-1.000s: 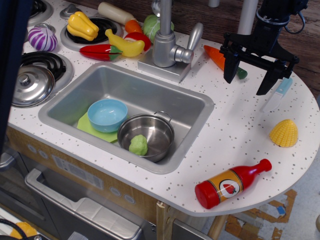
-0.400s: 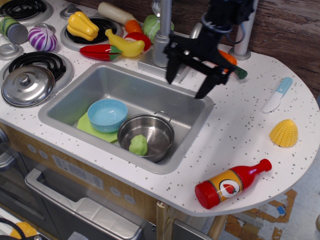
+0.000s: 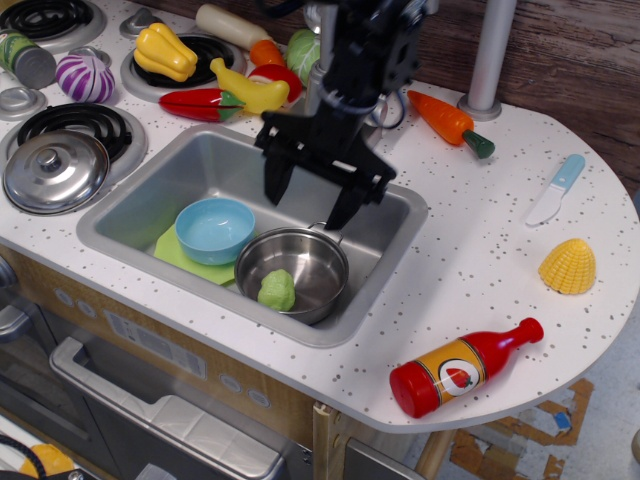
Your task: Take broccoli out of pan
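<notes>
The light-green lumpy broccoli lies inside the small shiny steel pan, against its near wall. The pan stands in the sink basin, at its front right, with its loop handle toward the back. My black gripper hangs over the sink just behind the pan. Its two fingers are spread wide apart and hold nothing. It is above and behind the broccoli, not touching it or the pan.
A light-blue bowl on a green mat sits left of the pan. The faucet is behind the arm. A steel lid lies on the left burner. Toy vegetables crowd the back left; a carrot, knife, yellow shell and ketchup bottle lie right.
My gripper has swept from the right counter leftward and down, and is now over the sink just behind the pan. It stayed open. The broccoli and pan have not moved.
</notes>
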